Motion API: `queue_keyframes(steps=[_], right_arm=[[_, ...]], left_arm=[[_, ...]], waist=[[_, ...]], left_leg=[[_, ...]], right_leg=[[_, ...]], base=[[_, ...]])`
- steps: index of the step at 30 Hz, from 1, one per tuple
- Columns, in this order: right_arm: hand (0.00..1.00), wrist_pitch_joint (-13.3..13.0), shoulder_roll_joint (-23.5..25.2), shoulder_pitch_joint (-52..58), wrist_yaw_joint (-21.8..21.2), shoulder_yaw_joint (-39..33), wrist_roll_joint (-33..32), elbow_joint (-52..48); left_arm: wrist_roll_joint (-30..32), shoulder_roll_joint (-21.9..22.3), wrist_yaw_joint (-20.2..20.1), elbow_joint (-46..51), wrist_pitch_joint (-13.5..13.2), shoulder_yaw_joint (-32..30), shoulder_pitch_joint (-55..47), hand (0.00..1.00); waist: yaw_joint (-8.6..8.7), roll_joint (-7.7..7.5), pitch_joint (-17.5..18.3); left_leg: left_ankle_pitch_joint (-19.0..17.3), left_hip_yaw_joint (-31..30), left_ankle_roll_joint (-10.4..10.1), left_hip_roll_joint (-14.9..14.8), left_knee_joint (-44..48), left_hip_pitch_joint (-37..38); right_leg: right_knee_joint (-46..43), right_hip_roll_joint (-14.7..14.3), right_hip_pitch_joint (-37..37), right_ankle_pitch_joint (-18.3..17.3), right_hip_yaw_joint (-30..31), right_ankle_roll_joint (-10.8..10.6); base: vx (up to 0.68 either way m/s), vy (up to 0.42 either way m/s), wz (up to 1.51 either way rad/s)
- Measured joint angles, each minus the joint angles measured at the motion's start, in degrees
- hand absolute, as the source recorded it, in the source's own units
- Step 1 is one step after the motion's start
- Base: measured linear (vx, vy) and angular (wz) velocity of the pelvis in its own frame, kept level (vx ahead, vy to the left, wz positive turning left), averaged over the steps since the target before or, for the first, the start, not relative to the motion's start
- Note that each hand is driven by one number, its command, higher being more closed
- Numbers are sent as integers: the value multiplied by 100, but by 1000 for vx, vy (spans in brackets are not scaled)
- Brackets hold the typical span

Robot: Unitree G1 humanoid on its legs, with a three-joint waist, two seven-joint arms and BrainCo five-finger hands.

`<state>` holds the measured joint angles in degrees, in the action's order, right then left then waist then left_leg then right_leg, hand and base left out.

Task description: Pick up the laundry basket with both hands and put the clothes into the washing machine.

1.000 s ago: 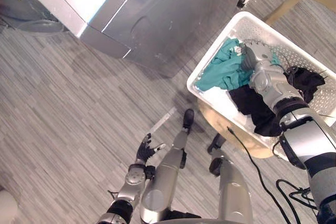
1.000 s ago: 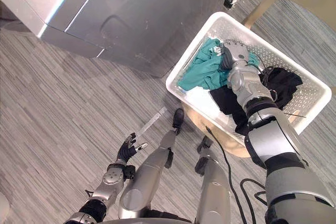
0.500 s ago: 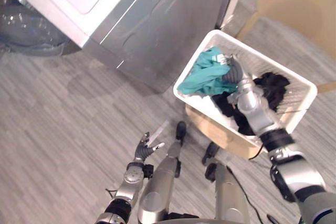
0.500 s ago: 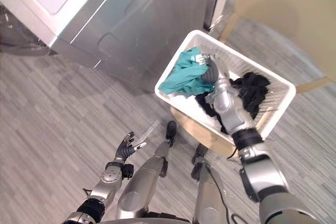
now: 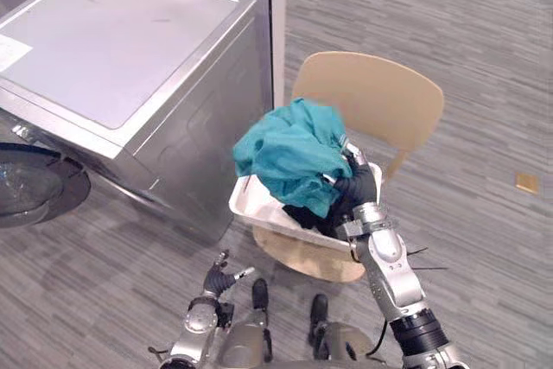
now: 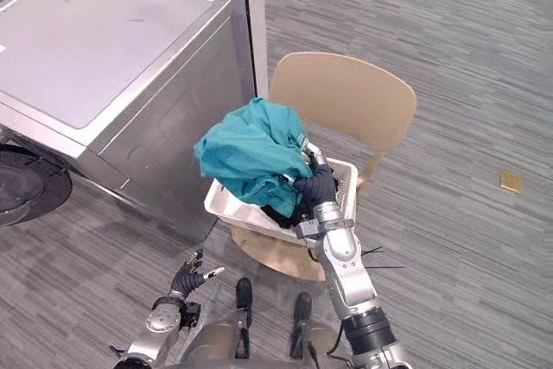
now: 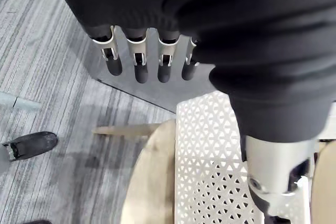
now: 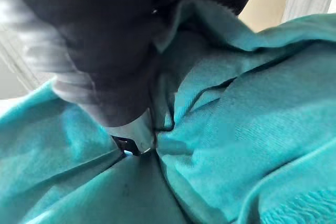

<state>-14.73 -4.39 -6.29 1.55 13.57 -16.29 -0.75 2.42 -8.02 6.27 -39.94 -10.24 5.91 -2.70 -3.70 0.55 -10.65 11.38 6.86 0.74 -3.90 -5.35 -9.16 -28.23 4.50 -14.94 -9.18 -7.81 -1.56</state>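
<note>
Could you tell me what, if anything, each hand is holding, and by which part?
The right hand grips the teal garment by a bunched fold at its side, above the laundry basket. The left hand, open, holds nothing.

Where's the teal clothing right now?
In the left eye view, the teal garment hangs bunched in the right robot hand, just above the white basket on the wooden chair, right of the washing machine.

teal garment, earlier down in the white basket, now above it in the right hand
</note>
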Motion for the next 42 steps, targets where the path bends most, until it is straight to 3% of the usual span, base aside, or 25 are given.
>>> queue_keyframes(steps=[2,4,5,6,7,8,9,12,15,18,20,21,25,29,30,35,36,42], right_arm=[[100,-6,13,68,-60,21,-116,-2],[100,-31,9,81,-83,162,-116,-17],[100,-40,16,37,-83,229,-111,-18],[100,-43,-110,-59,-81,321,-108,-16],[100,-47,-237,-50,-71,319,-104,-9],[100,-45,-308,-46,-53,315,-96,11],[100,-41,-482,-45,-37,301,-42,72],[100,-50,-597,-410,-52,205,120,358],[100,-49,-697,-691,-66,232,140,454],[100,-48,-743,-705,-99,231,171,497],[100,-48,-744,-724,-184,234,173,498],[100,-46,-707,-726,-190,237,170,525],[100,-33,-584,-782,-380,612,165,617],[100,-28,-438,-885,-514,1043,74,619],[100,-26,-433,-908,-540,1138,-76,620],[100,-37,-430,-926,-555,1458,-635,679],[0,-36,-433,-926,-557,1501,-788,733],[0,-23,-723,-940,-572,1803,-1170,851]], left_arm=[[-13,-2,10,291,-15,-100,-75,0],[-74,39,44,955,-38,-205,-282,0],[-104,28,66,1293,-92,-251,-403,0],[-241,154,147,1688,-177,-291,-609,0],[-284,342,147,1859,-171,-269,-750,0],[-297,405,144,1973,-170,-223,-843,0],[-374,494,128,2229,-162,-26,-1031,0],[-465,535,51,2641,-194,141,-1095,0],[-465,486,-2,3403,-437,138,-1058,0],[-443,383,24,3588,-710,404,-575,0],[-312,291,14,3591,-767,692,-290,0],[-189,180,20,3584,-773,874,-88,0],[86,-225,52,3581,-785,1234,174,0],[250,-237,230,3504,-777,1410,470,0],[290,-238,294,3484,-757,1433,551,100],[400,-240,606,3440,-643,1489,726,100],[421,-240,656,3361,-635,1502,774,100],[444,-356,772,3258,-611,1644,780,100]], waist=[[-12,-5,2],[-39,-34,21],[-68,-19,33],[-254,135,41],[-266,410,28],[-267,493,11],[-246,559,4],[-177,336,-44],[-165,383,-2],[-87,435,41],[43,569,133],[96,532,187],[112,292,338],[113,277,479],[114,274,516],[138,278,619],[129,271,647],[135,228,746]], left_leg=[[21,-247,-21,12,202,-113],[129,-651,-173,26,561,-485],[208,-808,-274,-13,655,-714],[379,-961,-413,-188,647,-1013],[390,-1219,-350,-378,619,-1159],[306,-1287,-360,-433,568,-1185],[-401,-1187,-313,-496,290,-1111],[-583,-564,-326,-209,628,-1085],[-700,-219,-248,-122,1774,-724],[-1315,-72,-417,-215,1635,140],[-1246,-33,-530,-315,706,570],[-1211,-39,-593,-317,456,648],[-1122,-51,-513,-165,434,667],[-1035,-89,-453,-31,439,669],[-971,-104,-469,1,438,671],[-958,-179,-469,-26,420,707],[-957,-193,-469,-43,404,699],[-914,-191,-532,-169,325,700]], right_leg=[[-780,219,119,-313,236,-202],[-507,236,602,-589,643,-422],[-59,107,719,-801,640,-408],[451,-163,769,-1043,460,-221],[486,-445,748,-921,263,-130],[477,-516,743,-888,155,-70],[559,-506,760,-778,-181,105],[953,-88,744,-429,-585,331],[1401,42,613,61,-752,369],[1758,33,696,365,-1001,325],[1871,-43,701,479,-1210,234],[1904,-35,672,544,-1288,190],[2294,43,865,863,-1281,60],[2782,72,1100,1191,-1274,-4],[2914,71,1166,1268,-1275,-11],[3255,-18,1351,1485,-1282,69],[3346,-54,1375,1536,-1284,86],[3391,-193,1382,1619,-1253,168]], base=[[-53,-194,81],[-111,-240,93],[-275,-368,50],[-303,-366,52],[-276,-284,40],[-287,-225,93],[-232,-168,86],[-277,-132,96],[-232,-87,47],[-156,15,48],[-100,107,54],[-105,171,40],[-63,127,8],[-44,91,7],[-34,44,4],[-46,16,1],[-62,-3,-1],[-55,-4,-4]])
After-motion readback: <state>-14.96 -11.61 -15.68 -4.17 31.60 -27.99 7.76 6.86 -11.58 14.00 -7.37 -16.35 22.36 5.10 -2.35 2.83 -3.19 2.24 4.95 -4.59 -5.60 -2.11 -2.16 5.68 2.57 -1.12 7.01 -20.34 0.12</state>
